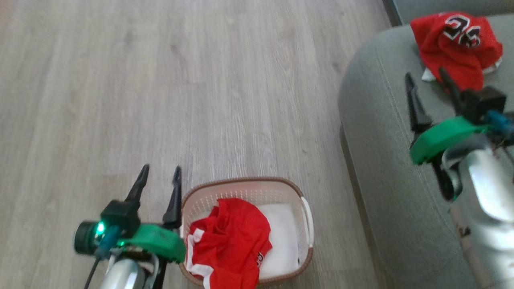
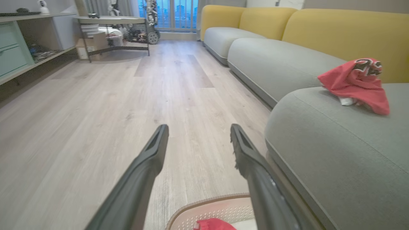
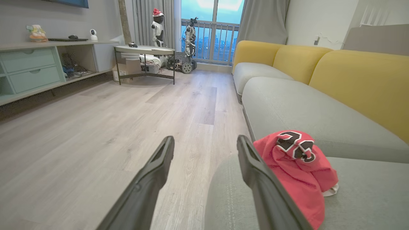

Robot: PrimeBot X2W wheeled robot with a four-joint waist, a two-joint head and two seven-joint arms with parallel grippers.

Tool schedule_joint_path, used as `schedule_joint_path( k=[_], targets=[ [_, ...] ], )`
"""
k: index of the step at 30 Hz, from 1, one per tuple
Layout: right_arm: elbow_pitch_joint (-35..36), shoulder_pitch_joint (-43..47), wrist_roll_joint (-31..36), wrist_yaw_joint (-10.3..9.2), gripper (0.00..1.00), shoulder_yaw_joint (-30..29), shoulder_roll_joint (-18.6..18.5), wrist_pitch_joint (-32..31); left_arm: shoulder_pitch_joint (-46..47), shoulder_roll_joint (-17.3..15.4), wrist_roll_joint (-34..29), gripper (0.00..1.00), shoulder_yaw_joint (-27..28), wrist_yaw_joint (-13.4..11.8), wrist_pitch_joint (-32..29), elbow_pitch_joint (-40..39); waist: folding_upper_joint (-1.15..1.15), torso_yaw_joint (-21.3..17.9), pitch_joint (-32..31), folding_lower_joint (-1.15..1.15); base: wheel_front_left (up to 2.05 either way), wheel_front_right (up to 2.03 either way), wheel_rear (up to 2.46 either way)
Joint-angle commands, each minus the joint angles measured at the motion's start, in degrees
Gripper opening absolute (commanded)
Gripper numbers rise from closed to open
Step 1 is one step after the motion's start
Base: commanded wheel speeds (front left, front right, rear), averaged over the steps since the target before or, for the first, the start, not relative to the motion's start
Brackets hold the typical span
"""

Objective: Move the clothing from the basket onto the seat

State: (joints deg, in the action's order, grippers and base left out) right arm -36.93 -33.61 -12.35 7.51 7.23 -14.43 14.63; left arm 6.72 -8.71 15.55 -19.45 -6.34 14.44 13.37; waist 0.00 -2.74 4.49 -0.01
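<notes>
Left end effector (image 1: 161,167) gapes beside basket (image 1: 245,182).

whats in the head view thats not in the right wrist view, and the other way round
Head view: the basket with a red shirt in it, and the open left pincer beside it. Right wrist view: yellow backrests, a round table, a shelf unit and a window. Both: the numbered jersey lying on the grey seat, the open right pincer and the wood floor.
</notes>
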Motion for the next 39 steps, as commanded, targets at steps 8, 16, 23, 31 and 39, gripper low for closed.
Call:
schedule_joint_path(
  k=[8, 16, 23, 31, 39],
  targets=[
    [10.7, 10.1, 1.4, -0.02, 1.00, -3.7, 6.1, 0.4, -6.0, 0.2, -0.6, 1.00, 8.2, -1.8, 0.6, -3.8, 0.00, 4.9, -5.6, 0.01, 0.00, 0.00, 0.00],
    [18.9, 19.7, 5.3, -0.02, 1.00, -5.8, 10.3, 0.4, -10.8, 1.5, -1.7, 1.00, 11.1, -1.5, 0.6, -4.9, 0.00, 6.7, -6.6, 0.01, 0.00, 0.00, 0.00],
    [22.3, 25.8, 5.4, -0.02, 1.00, -7.1, 11.5, 0.4, -13.0, 2.4, -2.7, 1.00, 12.5, -0.7, 0.6, -5.0, 0.00, 7.3, -7.4, 0.01, 0.00, 0.00, 0.00],
    [24.7, 29.4, 3.6, -0.02, 1.00, -7.4, 11.5, 0.4, -13.4, 3.2, -3.4, 1.00, 13.3, 0.1, 0.6, -4.7, 0.00, 7.6, -7.8, 0.01, 0.00, 0.00, 0.00],
    [25.3, 31.2, 3.1, -0.02, 1.00, -5.5, 11.5, 0.4, -13.1, 3.7, -4.0, 1.00, 14.3, 0.9, 0.6, -4.0, 0.00, 7.1, -8.0, 0.01, 0.00, 0.00, 0.00]
  ],
)
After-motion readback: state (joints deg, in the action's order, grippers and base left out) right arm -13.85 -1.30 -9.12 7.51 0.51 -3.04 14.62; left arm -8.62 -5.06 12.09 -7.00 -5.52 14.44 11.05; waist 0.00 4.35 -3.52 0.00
